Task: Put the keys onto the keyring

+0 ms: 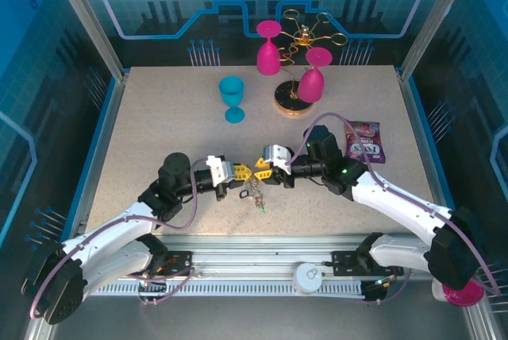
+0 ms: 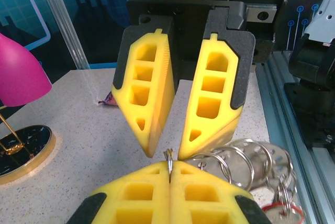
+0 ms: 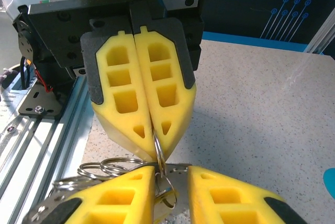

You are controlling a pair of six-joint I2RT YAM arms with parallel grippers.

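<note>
Both grippers meet tip to tip over the near middle of the table. My left gripper (image 1: 244,171) (image 2: 169,167) is shut on the keyring (image 2: 169,157) (image 3: 158,148), a thin metal ring pinched edge-on between its yellow fingers. My right gripper (image 1: 260,171) (image 3: 172,174) faces it with its fingers a small gap apart. The ring's edge stands in that gap, and no finger presses it. More silvery rings (image 2: 246,161) (image 3: 104,169) hang beside the tips. The keys (image 1: 256,195) dangle as a small bunch under the grippers, well above the table.
A blue goblet (image 1: 232,98) stands at the back middle. Two pink goblets (image 1: 268,48) (image 1: 311,78) hang on a gold wire rack (image 1: 305,38) with a round base (image 1: 290,100). A purple snack packet (image 1: 365,140) lies at the right.
</note>
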